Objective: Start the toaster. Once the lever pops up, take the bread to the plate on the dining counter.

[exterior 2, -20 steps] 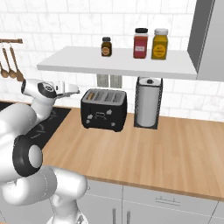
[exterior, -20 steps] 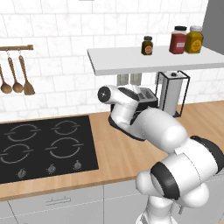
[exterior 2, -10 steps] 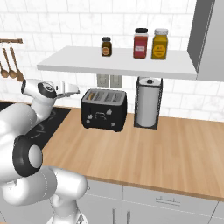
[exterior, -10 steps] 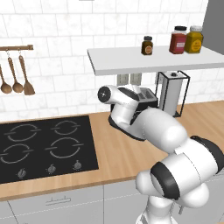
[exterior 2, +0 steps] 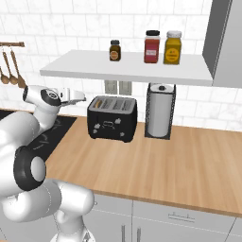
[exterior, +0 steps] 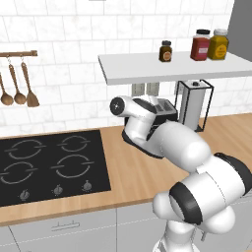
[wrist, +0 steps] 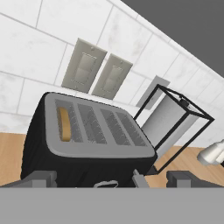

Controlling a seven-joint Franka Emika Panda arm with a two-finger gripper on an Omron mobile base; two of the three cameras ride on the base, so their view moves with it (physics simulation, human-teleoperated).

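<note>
Toaster [exterior 2: 112, 118] with four slots, one bread [wrist: 64, 124]

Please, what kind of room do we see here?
Most likely a home kitchen: a black four-ring hob set in a wooden counter, a black four-slot toaster, and wooden spoons hanging on the tiled wall.

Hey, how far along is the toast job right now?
The toaster is started. The bread sits in an end slot of the toaster. In hand: the open gripper hovers just short of the toaster's front. Left: waiting for the pop, carrying the bread to the plate.
</note>
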